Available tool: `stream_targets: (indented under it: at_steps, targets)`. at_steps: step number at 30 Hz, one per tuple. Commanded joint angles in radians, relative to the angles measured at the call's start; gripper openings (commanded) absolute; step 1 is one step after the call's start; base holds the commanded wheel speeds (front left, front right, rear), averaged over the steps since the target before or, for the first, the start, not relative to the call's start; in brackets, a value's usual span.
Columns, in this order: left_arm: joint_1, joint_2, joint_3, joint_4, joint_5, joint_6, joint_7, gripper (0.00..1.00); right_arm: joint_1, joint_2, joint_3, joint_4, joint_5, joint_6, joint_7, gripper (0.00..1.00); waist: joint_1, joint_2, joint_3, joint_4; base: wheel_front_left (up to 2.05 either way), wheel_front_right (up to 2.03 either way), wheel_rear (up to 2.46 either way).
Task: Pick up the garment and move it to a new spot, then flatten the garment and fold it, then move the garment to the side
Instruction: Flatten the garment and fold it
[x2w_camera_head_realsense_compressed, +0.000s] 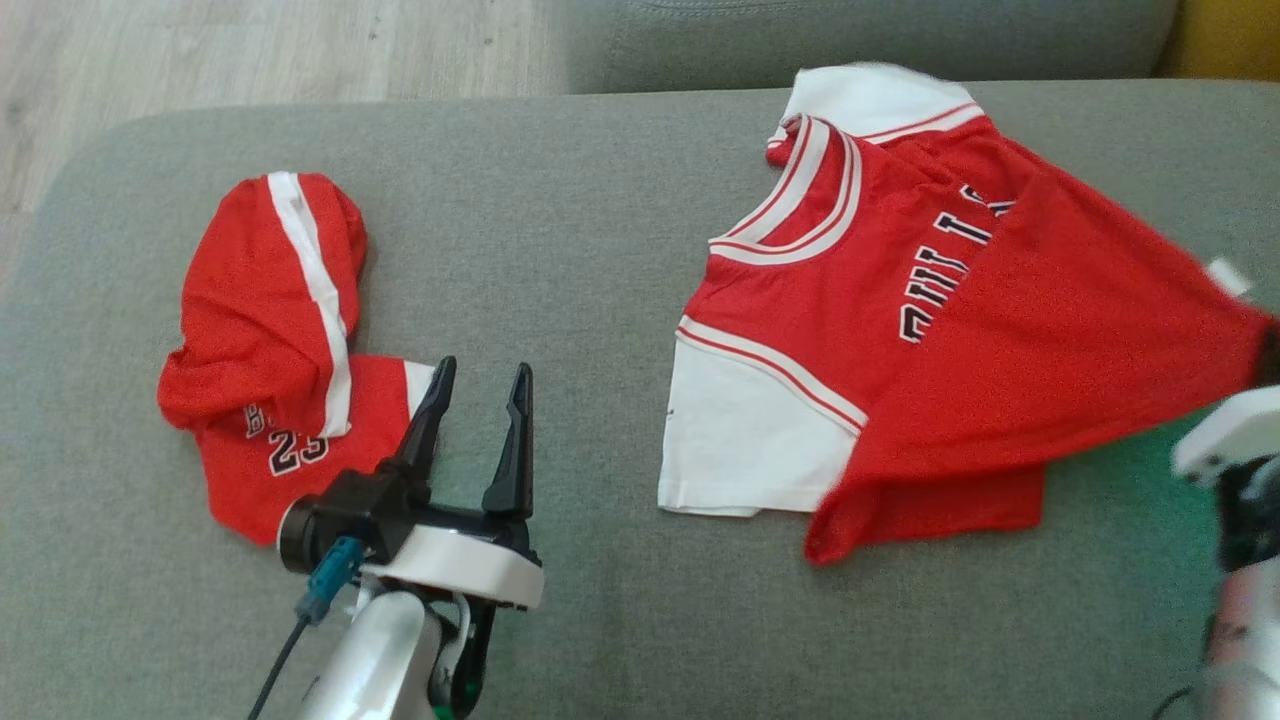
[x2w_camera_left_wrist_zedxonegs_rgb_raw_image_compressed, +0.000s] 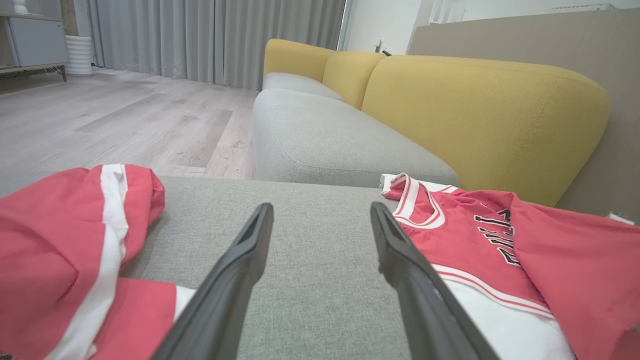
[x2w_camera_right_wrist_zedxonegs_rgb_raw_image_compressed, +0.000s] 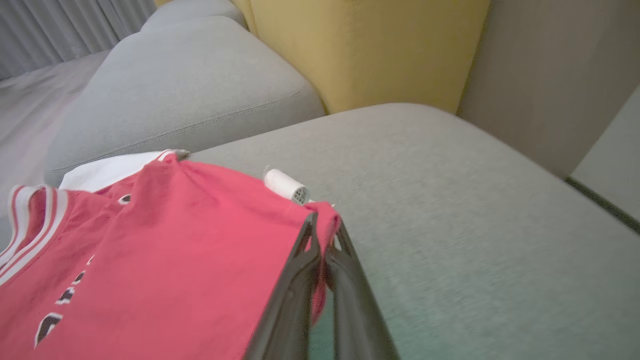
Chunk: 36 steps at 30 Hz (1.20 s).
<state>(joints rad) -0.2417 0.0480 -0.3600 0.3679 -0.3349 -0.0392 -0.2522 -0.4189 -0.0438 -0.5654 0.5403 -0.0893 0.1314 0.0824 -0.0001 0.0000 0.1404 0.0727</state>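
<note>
The garment, a red jersey (x2w_camera_head_realsense_compressed: 900, 330) with white sleeves and dark lettering, lies on the right half of the grey cushion (x2w_camera_head_realsense_compressed: 580, 250). Its lower part is lifted and drawn over its front. My right gripper (x2w_camera_right_wrist_zedxonegs_rgb_raw_image_compressed: 324, 225) is shut on the jersey's red hem (x2w_camera_right_wrist_zedxonegs_rgb_raw_image_compressed: 175, 240), next to a white tag (x2w_camera_right_wrist_zedxonegs_rgb_raw_image_compressed: 287, 186). In the head view that gripper (x2w_camera_head_realsense_compressed: 1268, 355) sits at the right edge, holding the raised corner. My left gripper (x2w_camera_head_realsense_compressed: 483, 375) is open above bare cushion, with nothing between its fingers (x2w_camera_left_wrist_zedxonegs_rgb_raw_image_compressed: 320, 212). The jersey (x2w_camera_left_wrist_zedxonegs_rgb_raw_image_compressed: 475, 235) lies to its right.
Crumpled red shorts (x2w_camera_head_realsense_compressed: 265, 340) with a white stripe and the number 23 lie at the cushion's left, just beside my left gripper. Beyond the cushion are another grey seat (x2w_camera_left_wrist_zedxonegs_rgb_raw_image_compressed: 320, 140), yellow backrests (x2w_camera_left_wrist_zedxonegs_rgb_raw_image_compressed: 475, 110) and wooden floor (x2w_camera_left_wrist_zedxonegs_rgb_raw_image_compressed: 125, 115).
</note>
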Motion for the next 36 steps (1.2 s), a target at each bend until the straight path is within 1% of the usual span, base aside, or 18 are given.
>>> stream_targets:
  at_steps: [1,4,7,8,9,12,15,18,20,25,29,32,36]
  targets:
    - [-0.02,0.002,0.026,-0.037,-0.008,0.006,-0.01,1.0,-0.028,-0.007,0.011,-0.085,-0.021,-0.001,0.031,0.0,0.0001,0.0,0.001,-0.004,0.0,0.0,0.0]
    - [-0.024,0.002,0.02,-0.044,-0.015,0.01,-0.01,1.0,-0.035,-0.018,-0.003,-0.195,-0.044,-0.001,0.106,0.0,0.0001,0.0,0.011,-0.004,0.0,0.0,0.0]
    - [-0.029,0.002,0.014,-0.049,-0.021,0.01,-0.01,1.0,-0.046,-0.043,0.011,-0.272,-0.049,-0.001,0.171,0.0,0.0001,0.0,0.026,0.001,0.0,0.0,0.0]
    - [-0.029,0.002,0.014,-0.049,-0.021,0.01,-0.01,1.0,-0.046,-0.043,0.011,-0.272,-0.049,-0.001,0.171,0.0,0.0001,0.0,0.026,0.001,0.0,0.0,0.0]
    - [-0.032,0.002,0.012,-0.051,-0.022,0.01,-0.01,1.0,-0.051,-0.056,0.016,-0.29,-0.051,-0.001,0.189,0.0,0.0001,0.0,0.032,0.003,0.0,0.0,0.0]
    - [-0.042,0.002,0.009,-0.051,-0.024,0.007,-0.01,1.0,-0.07,-0.105,0.032,-0.315,-0.064,-0.001,0.232,0.0,0.0001,0.0,0.051,0.015,0.0,0.0,0.0]
    - [-0.053,0.002,0.007,-0.051,-0.025,0.005,-0.01,1.0,-0.092,-0.169,0.038,-0.319,-0.093,-0.001,0.264,0.0,0.0001,0.0,0.071,0.031,0.0,0.0,0.0]
    - [-0.063,0.002,0.009,-0.049,-0.021,0.002,-0.01,1.0,-0.132,-0.238,0.045,-0.287,-0.112,-0.001,0.281,0.0,0.0001,0.0,0.094,0.047,0.0,0.0,0.0]
    - [-0.071,0.002,0.008,-0.048,-0.019,-0.002,-0.01,1.0,-0.159,-0.291,0.062,-0.247,-0.129,-0.001,0.28,0.0,0.0001,0.0,0.111,0.061,0.0,0.0,0.0]
    - [-0.088,0.002,0.005,-0.045,-0.015,-0.009,-0.01,1.0,-0.206,-0.395,0.081,-0.139,-0.193,-0.001,0.274,0.0,0.0001,0.0,0.139,0.101,0.0,0.0,0.0]
    - [-0.096,0.002,0.007,-0.044,-0.012,-0.014,-0.01,1.0,-0.252,-0.453,0.085,-0.077,-0.249,-0.001,0.252,0.0,0.0001,0.0,0.152,0.124,0.0,0.0,0.0]
    - [-0.097,0.002,0.011,-0.044,-0.009,-0.017,-0.01,1.0,-0.298,-0.48,0.084,-0.042,-0.283,-0.001,0.209,0.0,0.0001,0.0,0.156,0.128,0.0,0.0,0.0]
    - [-0.099,0.002,0.007,-0.038,-0.002,-0.019,-0.01,1.0,-0.353,-0.494,0.085,-0.005,-0.332,-0.001,0.136,0.0,0.0001,0.0,0.152,0.131,0.0,0.0,0.0]
